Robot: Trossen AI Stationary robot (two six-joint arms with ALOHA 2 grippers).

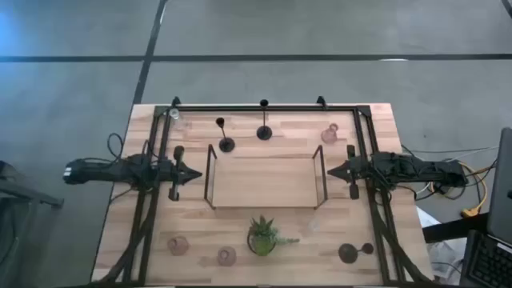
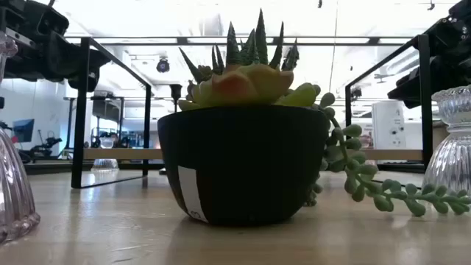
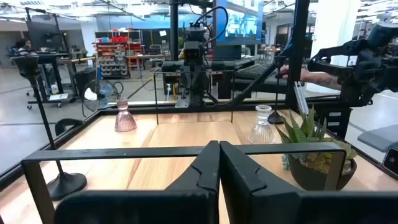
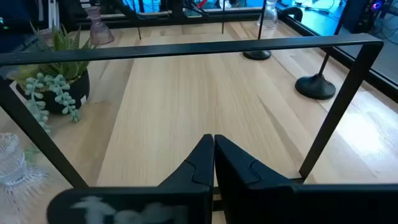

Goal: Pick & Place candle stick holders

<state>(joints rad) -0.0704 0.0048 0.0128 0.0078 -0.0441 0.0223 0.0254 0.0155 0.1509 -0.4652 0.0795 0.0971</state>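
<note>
Two black thin-stemmed candle stick holders (image 1: pixel 226 144) (image 1: pixel 264 133) stand on their round bases at the far side of the table, and a third (image 1: pixel 348 254) stands near the front right. Pink glass holders sit at the front left (image 1: pixel 178 245) (image 1: pixel 227 256) and at the far right (image 1: pixel 329 134). A clear one (image 1: pixel 173 114) is in the far left corner. My left gripper (image 1: pixel 196 173) is shut just left of the wire-framed tray (image 1: pixel 264 188). My right gripper (image 1: pixel 332 170) is shut just right of it. Neither touches anything.
A green potted plant (image 1: pixel 264 238) stands in front of the tray and fills the low view (image 2: pixel 243 162). Another clear glass (image 4: pixel 12 162) sits beside it. The black metal frame (image 1: pixel 264 107) runs along the table's far and side edges.
</note>
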